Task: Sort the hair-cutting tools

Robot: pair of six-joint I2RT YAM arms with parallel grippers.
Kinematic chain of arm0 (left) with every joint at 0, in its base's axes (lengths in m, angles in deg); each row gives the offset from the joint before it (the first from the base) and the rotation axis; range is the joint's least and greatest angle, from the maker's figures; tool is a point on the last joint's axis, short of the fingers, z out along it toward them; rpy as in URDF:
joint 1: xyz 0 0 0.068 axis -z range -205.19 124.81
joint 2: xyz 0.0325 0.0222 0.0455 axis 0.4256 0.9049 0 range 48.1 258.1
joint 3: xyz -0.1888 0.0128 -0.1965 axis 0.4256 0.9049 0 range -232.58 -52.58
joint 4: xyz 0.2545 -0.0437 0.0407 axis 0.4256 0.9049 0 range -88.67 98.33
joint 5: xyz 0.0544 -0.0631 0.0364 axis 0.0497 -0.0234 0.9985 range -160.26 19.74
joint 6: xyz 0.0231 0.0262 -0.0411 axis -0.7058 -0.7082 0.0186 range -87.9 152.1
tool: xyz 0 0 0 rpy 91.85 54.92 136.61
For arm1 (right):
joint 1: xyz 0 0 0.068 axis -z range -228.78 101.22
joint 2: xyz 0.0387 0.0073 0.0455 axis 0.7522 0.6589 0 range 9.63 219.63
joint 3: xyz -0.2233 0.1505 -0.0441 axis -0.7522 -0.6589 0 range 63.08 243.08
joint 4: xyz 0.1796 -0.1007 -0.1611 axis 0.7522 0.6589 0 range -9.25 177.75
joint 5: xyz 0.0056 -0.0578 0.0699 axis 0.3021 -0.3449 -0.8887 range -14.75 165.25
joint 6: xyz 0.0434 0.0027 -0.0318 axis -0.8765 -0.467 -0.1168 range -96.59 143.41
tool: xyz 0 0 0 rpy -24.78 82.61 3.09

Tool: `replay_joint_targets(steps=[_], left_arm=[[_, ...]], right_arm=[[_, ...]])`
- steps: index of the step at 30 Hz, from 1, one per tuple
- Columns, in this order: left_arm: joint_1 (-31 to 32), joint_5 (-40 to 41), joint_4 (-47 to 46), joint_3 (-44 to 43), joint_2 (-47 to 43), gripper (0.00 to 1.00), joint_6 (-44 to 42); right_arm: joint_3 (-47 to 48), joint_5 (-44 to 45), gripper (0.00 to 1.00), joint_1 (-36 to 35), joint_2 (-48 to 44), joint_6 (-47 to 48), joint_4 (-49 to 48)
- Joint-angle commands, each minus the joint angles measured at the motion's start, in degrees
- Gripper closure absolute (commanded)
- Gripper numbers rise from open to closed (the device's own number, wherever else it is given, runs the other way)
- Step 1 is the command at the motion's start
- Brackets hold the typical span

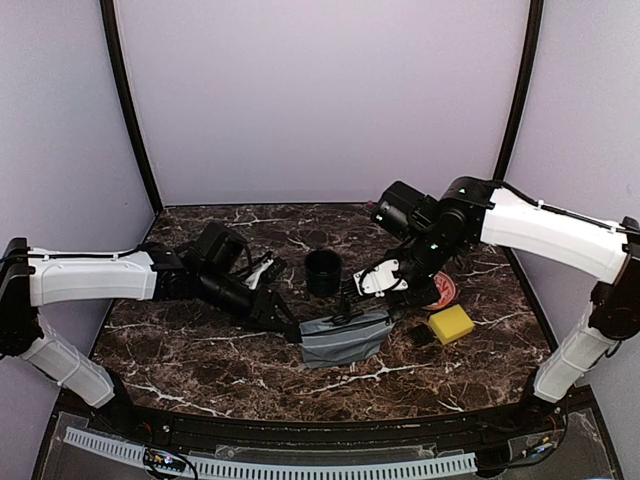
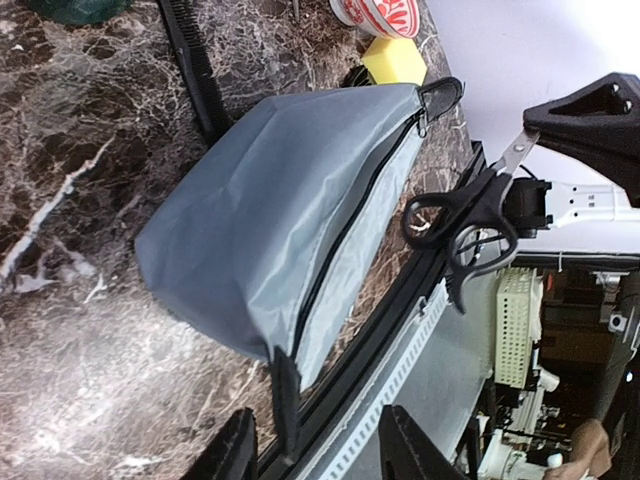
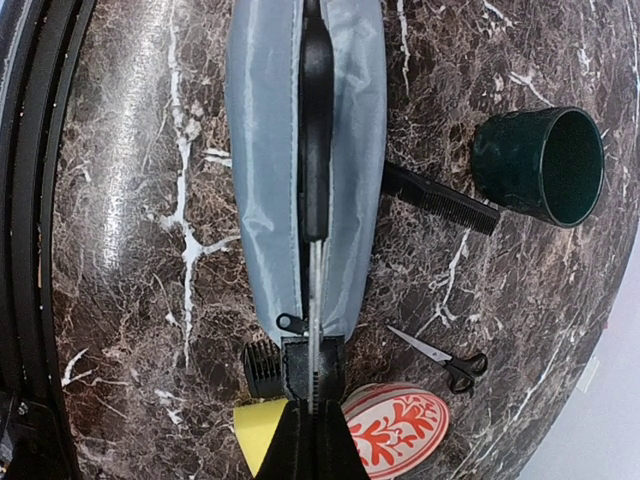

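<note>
Pinching the stiff, light scissors (image 2: 465,225) by their slick blade tips above the grey pouch (image 2: 270,230), the right gripper (image 3: 312,410) is clamped shut, a hold likely to swivel, while the left gripper (image 2: 320,445) stands part-open at the pouch's end.

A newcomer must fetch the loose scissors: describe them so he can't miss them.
Start at the grey pouch mid-table. Beside its zip-pull end sits a red-and-white plate; the scissors lie flat just beyond it, toward the cup. Unlike the other pair, no gripper holds them.
</note>
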Motion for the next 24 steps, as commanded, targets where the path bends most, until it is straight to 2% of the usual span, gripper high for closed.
replay_joint_targets(steps=[1, 12, 24], left_arm=[[0.85, -1.42, -5.82, 0.87, 2.04, 0.59, 6.54], [1.67, -1.49, -5.64, 0.8, 4.07, 0.82, 6.68], [1.7, -1.16, -6.02, 2.33, 1.9, 0.85, 7.48]], right_arm=[[1.83, 0.89, 1.0, -0.6, 2.25, -1.52, 0.08], [1.35, 3.15, 1.0, -1.78, 4.66, -0.45, -2.87], [2.44, 4.7, 1.0, -4.87, 8.74, 0.85, -6.41]])
